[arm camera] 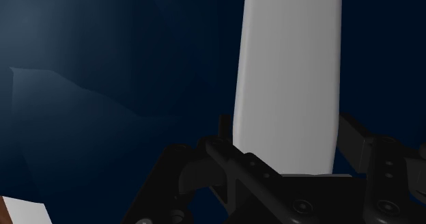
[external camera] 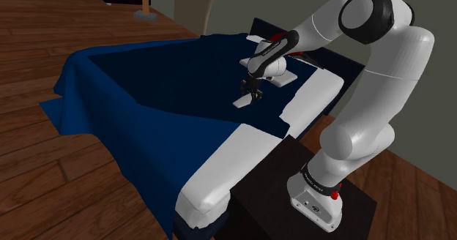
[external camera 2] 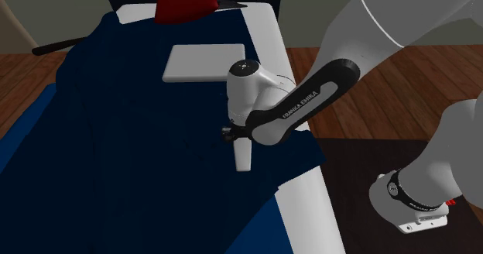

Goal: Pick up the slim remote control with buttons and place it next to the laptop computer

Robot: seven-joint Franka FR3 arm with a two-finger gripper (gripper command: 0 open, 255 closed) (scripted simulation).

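The gripper (arm camera: 287, 123) clasps the remote (arm camera: 290, 59), jaws against both long sides near one end. Most of it juts beyond the jaws, so lift slowly and level before heading to the laptop (external camera 2: 203, 62).

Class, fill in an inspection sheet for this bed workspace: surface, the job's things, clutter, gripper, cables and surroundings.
Surface: bed with a navy blue blanket draped over a white mattress.
Job's things: slim pale grey remote control on the blanket; flat white slab of a laptop further up the bed, apart from the remote.
Clutter: red cushion-like shape at the head end.
Gripper: all-black gripper down at one end of the remote; whether it grasps cannot be judged.
Cables: nothing seen.
Surroundings: brown wooden plank floor; dark box stand beside the bed.
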